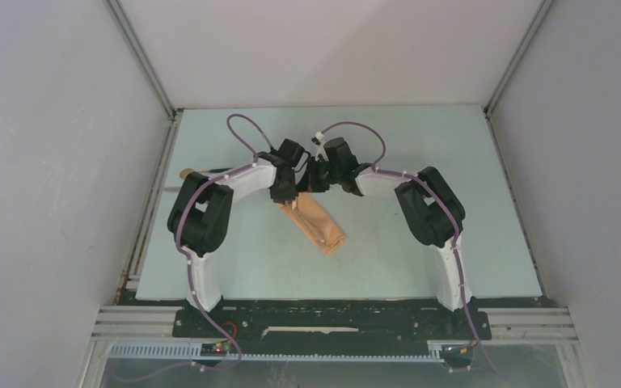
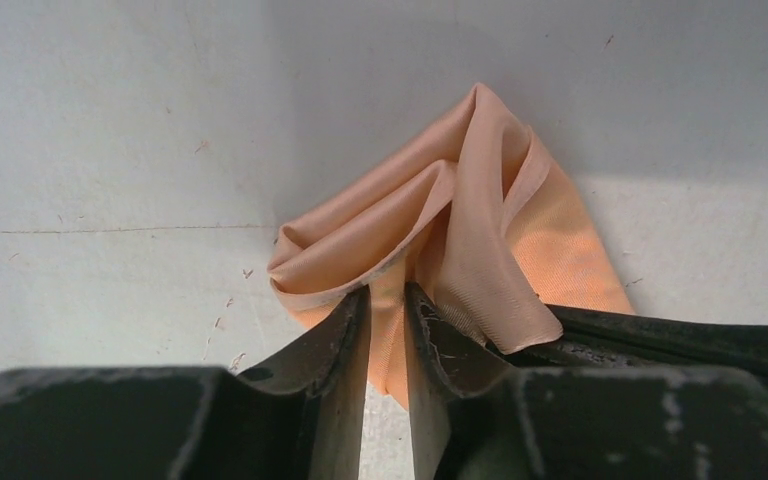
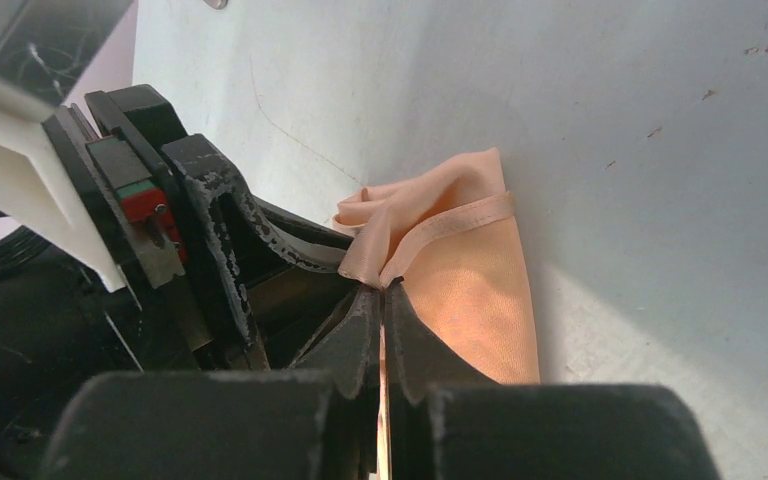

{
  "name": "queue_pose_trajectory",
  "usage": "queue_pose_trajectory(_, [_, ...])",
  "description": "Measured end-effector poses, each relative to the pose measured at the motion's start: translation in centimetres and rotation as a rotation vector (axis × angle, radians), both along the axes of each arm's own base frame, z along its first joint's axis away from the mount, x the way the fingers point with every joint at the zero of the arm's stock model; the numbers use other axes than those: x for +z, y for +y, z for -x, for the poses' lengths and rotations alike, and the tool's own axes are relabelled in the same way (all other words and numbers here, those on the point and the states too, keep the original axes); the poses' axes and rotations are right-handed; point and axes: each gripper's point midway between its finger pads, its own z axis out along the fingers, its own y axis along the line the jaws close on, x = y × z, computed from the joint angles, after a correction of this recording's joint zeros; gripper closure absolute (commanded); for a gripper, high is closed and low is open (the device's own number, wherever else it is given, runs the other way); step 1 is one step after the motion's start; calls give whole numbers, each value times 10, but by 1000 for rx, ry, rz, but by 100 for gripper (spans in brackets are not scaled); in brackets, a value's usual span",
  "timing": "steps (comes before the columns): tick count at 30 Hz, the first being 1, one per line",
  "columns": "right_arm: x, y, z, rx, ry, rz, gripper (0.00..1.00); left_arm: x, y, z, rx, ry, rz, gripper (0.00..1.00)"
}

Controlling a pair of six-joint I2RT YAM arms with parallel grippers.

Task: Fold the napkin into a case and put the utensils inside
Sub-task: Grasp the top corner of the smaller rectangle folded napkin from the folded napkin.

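The peach napkin (image 1: 317, 225) lies folded into a narrow oblong case at the table's middle, slanting toward the near right. Both grippers meet at its far end. My left gripper (image 1: 285, 194) is part open around a raised fold of the napkin (image 2: 460, 200), with cloth between its fingers (image 2: 345, 320). My right gripper (image 1: 314, 183) is shut on a hemmed edge of the napkin (image 3: 470, 280), pinching it at the tips (image 3: 381, 292). The spoon's gold bowl (image 1: 184, 172) shows at the table's left edge, behind the left arm. The silvery utensil's end shows there too.
The left arm's elbow (image 1: 200, 217) and the right arm's elbow (image 1: 430, 206) stand on either side of the napkin. The left gripper's black body (image 3: 210, 230) sits right beside my right fingers. White walls enclose the table on three sides.
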Motion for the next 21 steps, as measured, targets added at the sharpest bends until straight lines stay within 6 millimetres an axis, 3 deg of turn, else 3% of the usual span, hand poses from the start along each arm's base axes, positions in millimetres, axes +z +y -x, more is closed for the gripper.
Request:
queue_pose_trajectory(4, [1,1,0,3,-4,-5,100,-1,-1,-1,-3,1,-9,78])
queue_pose_trajectory(10, [1,2,1,7,-7,-4,100,-1,-2,-1,-12,3,-19,100])
queue_pose_trajectory(21, [4,6,5,18,12,-26,100,10,7,8,16,-49,45,100])
